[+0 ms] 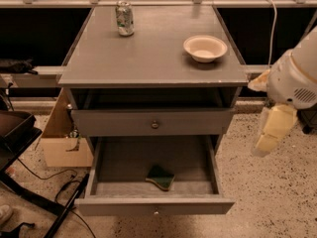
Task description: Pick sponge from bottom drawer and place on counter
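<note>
Sponge lies in open bottom drawer, well left of and lower than gripper, which hangs beyond the counter's right edge; gripper open and empty.

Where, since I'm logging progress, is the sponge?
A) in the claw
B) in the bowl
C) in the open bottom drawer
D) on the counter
C: the sponge lies on the floor of the open bottom drawer, while the claw hangs apart at the view's right side.
</note>
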You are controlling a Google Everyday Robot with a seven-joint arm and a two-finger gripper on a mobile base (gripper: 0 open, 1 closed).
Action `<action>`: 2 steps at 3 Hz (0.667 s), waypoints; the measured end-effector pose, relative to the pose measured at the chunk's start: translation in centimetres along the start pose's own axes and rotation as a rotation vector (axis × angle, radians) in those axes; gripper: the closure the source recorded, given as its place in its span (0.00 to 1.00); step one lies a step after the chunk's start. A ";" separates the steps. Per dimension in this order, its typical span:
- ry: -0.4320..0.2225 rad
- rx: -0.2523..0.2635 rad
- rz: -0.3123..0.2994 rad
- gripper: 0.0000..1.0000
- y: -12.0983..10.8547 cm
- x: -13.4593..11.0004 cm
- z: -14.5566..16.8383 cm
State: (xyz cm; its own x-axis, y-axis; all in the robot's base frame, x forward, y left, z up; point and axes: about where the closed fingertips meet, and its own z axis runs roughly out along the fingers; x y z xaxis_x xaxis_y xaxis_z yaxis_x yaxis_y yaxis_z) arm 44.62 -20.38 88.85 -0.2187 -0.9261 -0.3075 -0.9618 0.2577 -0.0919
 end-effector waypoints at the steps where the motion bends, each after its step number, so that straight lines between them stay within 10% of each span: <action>1: -0.067 -0.045 -0.002 0.00 0.0 0.4 3.7; 2: -0.153 -0.132 0.022 0.00 1.8 0.6 9.1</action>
State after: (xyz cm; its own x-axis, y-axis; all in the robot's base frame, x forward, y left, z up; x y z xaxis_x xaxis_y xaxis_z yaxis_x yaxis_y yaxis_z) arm 44.28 -18.01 79.86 -0.2223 -0.8654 -0.4490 -0.9724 0.2300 0.0381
